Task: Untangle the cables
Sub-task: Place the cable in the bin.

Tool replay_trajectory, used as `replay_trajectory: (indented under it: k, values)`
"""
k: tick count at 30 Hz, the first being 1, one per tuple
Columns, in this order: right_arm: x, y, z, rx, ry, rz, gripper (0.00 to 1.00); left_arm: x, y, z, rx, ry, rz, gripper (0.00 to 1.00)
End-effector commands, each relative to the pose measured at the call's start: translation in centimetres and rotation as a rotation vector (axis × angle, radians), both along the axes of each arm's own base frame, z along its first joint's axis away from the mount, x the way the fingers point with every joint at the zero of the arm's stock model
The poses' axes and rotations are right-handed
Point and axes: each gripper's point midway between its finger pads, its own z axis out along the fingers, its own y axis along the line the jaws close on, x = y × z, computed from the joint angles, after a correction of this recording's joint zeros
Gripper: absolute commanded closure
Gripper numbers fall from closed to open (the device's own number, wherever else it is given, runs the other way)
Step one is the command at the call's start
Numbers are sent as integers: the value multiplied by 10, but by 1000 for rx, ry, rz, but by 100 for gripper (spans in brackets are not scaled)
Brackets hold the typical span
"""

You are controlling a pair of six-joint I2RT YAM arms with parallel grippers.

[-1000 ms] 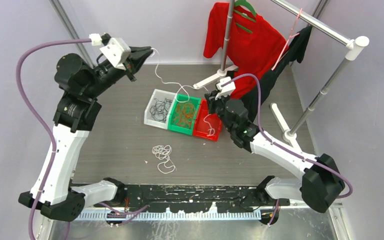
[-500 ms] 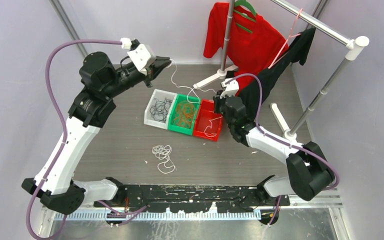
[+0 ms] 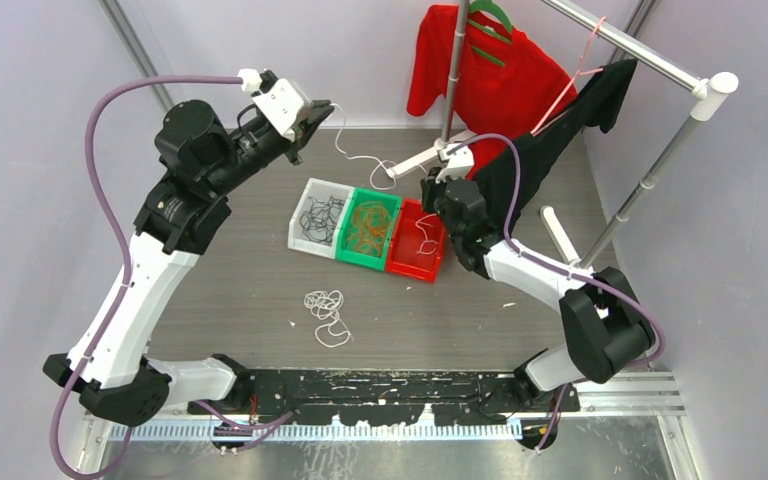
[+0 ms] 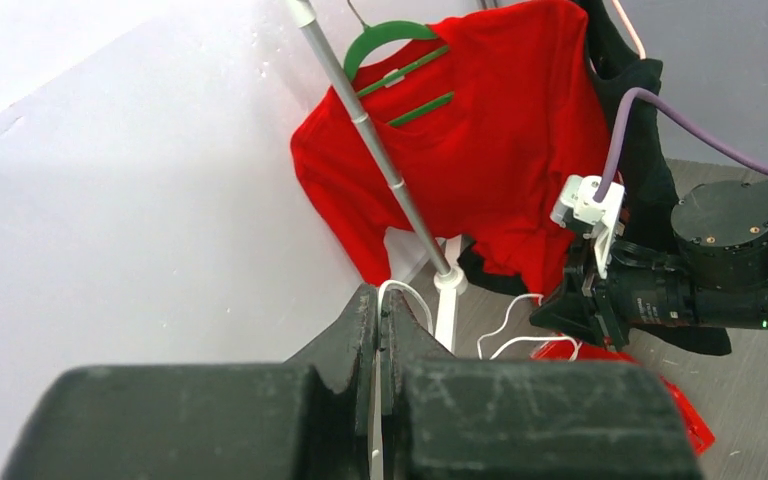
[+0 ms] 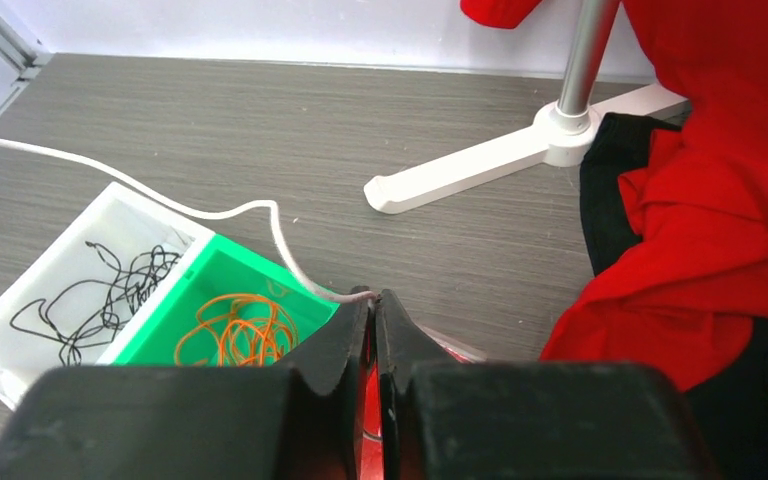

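Grey wood-grain counter fills the floor of a pale-walled cell, with a clothes rack along the far right edge. I see one white cable strung between both claws. Its long axis runs from the far left down toward the right in the top view, slack and wavy, not taut. The left claw is raised near the back wall, clenched on the cable's far end. The right claw is pinched on the other end just above the red bin, and a short tail curls down into that bin.

Three bins sit touching in a row: a white bin with black cables, a green bin with orange cables, then the red one. A loose white bunch lies apart on the near side, with bare counter all around it. The rack foot passes just behind the bins, under the cable's sag. The red shirt and the black garment crowd the right arm's side.
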Motion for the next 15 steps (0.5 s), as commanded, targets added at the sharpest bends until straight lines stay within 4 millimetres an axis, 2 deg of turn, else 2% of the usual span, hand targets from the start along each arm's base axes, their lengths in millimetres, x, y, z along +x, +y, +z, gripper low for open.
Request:
replay_trajectory:
  k: [1, 5, 8, 10, 14, 15]
  values:
    - [3, 10, 19, 50, -17, 35, 85, -3, 9, 22, -24, -47, 41, 100]
    - [-12, 8, -6, 78, 65, 48, 61, -5, 7, 6, -1, 15, 26, 100]
    - [-26, 4, -19, 102, 105, 51, 48, -5, 4, 0, 0, 43, 20, 100]
    - [-35, 0, -24, 103, 119, 52, 44, -4, 3, 0, -2, 46, 17, 100]
    - [-50, -16, -27, 102, 124, 11, 43, -7, -4, 7, -19, 48, -11, 100]
    - [-52, -22, -26, 105, 118, -8, 44, -1, -10, 2, -14, 67, -22, 100]
